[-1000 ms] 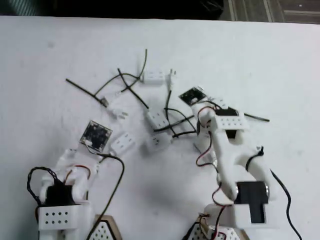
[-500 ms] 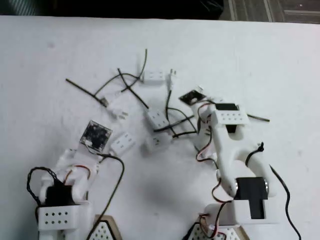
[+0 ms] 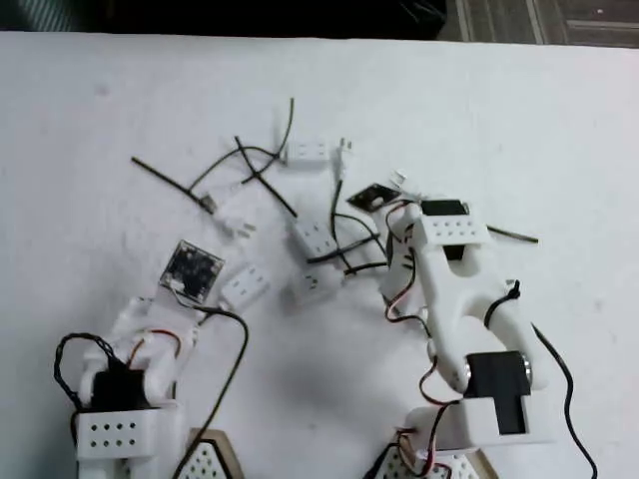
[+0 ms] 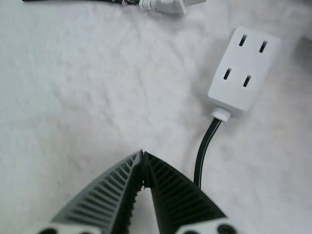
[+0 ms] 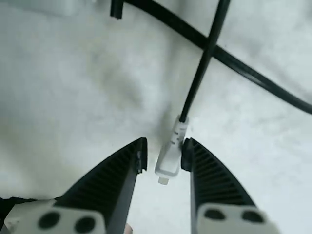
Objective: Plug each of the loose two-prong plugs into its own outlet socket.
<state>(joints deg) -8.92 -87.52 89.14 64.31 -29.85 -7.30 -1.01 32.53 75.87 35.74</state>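
Right arm (image 3: 449,289) edged farther out since earlier, high view, above tangled black cords (image 3: 349,261) on white surface (image 3: 539,110) | left wrist: left fingers (image 4: 114,190) closed, empty; white plastic socket block (image 4: 243,68) near, slots vacant | right wrist: right fingers (image 5: 119,170) open, straddling small white two-prong plug (image 5: 169,157) on surface; judged light, slippery; grip body sides.

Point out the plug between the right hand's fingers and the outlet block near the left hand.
white plug (image 5: 169,157), right wrist view, on its body.
outlet block (image 4: 242,68), left wrist view, on its socket face.
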